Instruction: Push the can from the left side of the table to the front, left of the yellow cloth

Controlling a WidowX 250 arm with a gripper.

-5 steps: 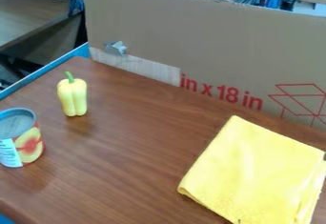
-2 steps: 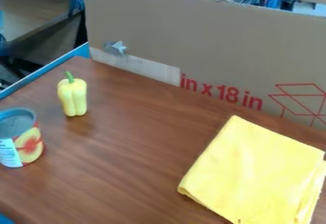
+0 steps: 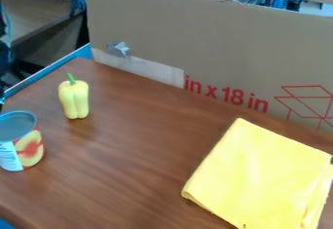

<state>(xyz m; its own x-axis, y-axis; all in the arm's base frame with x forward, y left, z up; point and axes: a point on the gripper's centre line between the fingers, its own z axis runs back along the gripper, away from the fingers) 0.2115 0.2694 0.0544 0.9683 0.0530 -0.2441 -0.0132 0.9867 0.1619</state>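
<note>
Resting upright on the bench (image 3: 143, 150): open-looking can (image 3: 29, 147) between eight and nine o'clock, yellow toy pepper (image 3: 75, 99) at nine, just beyond it. Folded yellow cloth (image 3: 260, 174) lies flat toward four-to-five. Black arm (image 3: 4, 52) at the left edge, ten o'clock; probably the end effector (image 3: 2, 100) just below, near the can. Can't tell if it's apart, together or clamped. Handling looks early: can, pepper and cloth all sit on the bench, no lift made. Print: patterned label on can, large red lettering and line drawing on cardboard (image 3: 214, 43), twelve to three.
</note>
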